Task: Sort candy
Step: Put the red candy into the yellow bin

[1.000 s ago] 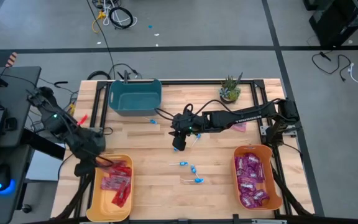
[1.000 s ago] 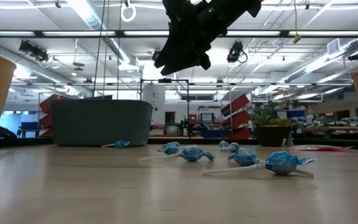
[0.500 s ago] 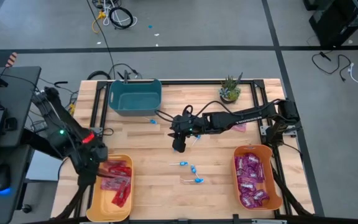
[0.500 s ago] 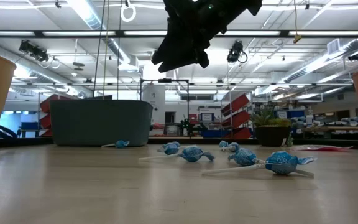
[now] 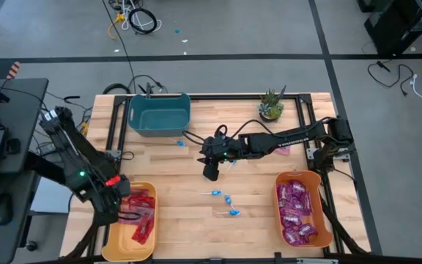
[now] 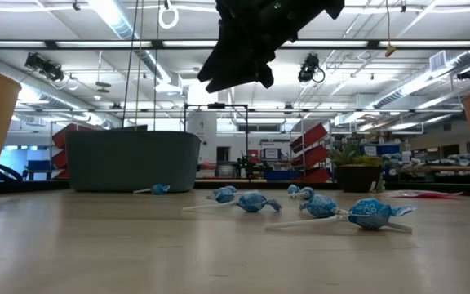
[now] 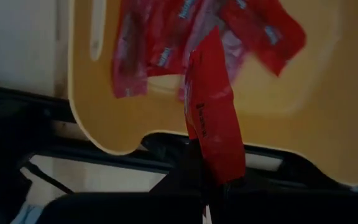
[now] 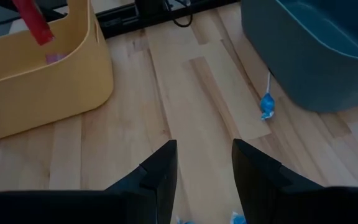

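Note:
My left gripper (image 5: 114,208) is over the left part of the yellow bin (image 5: 146,246), shut on a flat red packet (image 7: 213,124). More red packets (image 5: 139,211) lie in that bin. My right gripper (image 5: 211,173) hangs open above the middle of the table with nothing between its fingers (image 8: 160,171). Blue lollipops (image 5: 228,200) lie on the wood just nearer than it, and one more (image 5: 180,143) lies by the teal bin (image 5: 158,114). Purple packets (image 5: 297,209) fill the orange bin (image 5: 278,192). My left gripper pinches one end of the red packet (image 7: 221,169) between its two fingers, which point down from above. The packet hangs below the fingers, lengthwise, clear above the yellow bin's floor (image 7: 328,93). In the right wrist view it shows as a red strip (image 8: 35,22) over the bin.
A small potted plant (image 5: 271,107) stands at the far right. A pinkish packet (image 5: 281,149) lies on the table beside my right arm. A laptop and mouse sit on a desk beyond the table's left edge. Blue lollipops lie on the wood between the yellow and orange bins.
My left gripper has carried the red packet toward the table's near edge and downward, from the yellow bin's far end to over its left part, staying shut on it. My right gripper has kept still and open.

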